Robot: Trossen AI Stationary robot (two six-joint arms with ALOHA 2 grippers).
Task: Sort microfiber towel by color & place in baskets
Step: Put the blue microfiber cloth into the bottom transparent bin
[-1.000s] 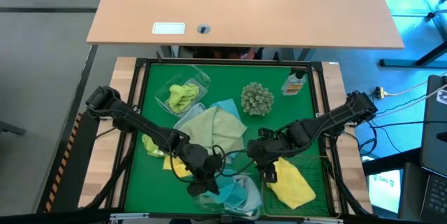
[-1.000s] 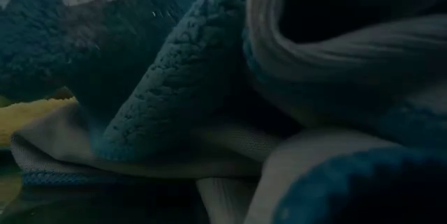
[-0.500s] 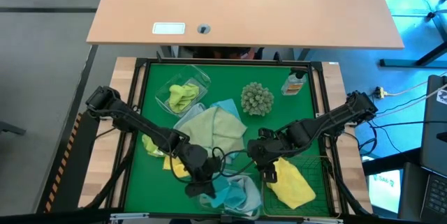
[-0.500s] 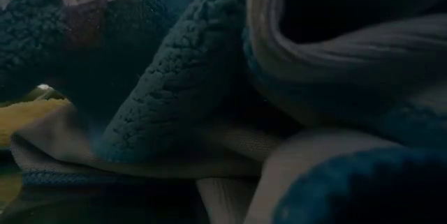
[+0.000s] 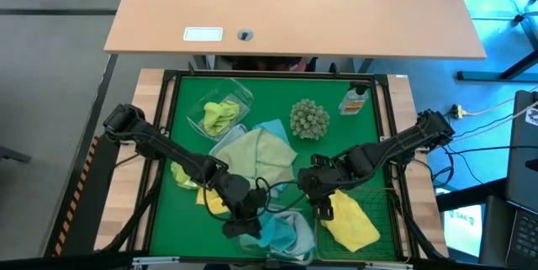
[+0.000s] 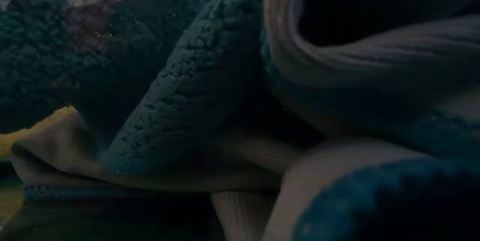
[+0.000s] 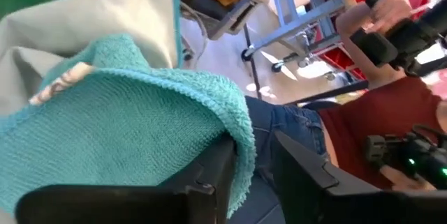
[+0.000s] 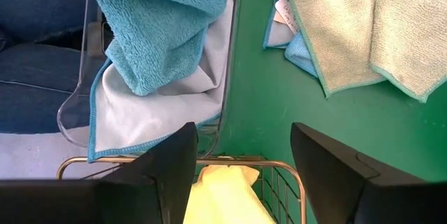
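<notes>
Holds the left tool (image 7: 253,144) parted over the clear tub (image 5: 300,251) at the surface's (image 5: 336,148) near edge, letting the teal towel (image 7: 126,126) drop among its colour, right tool (image 5: 324,207) wide, empty, beside the wire basket's (image 5: 382,211) yellow towel (image 5: 349,224).

The left arm is stretched from the left edge of the green mat (image 5: 181,228) toward its near edge, its left gripper (image 5: 238,227) held high there, fingers (image 7: 297,165) parted. The right arm is reached in from the mat's right edge, the right gripper (image 5: 322,209) held wide open near the near edge
</notes>
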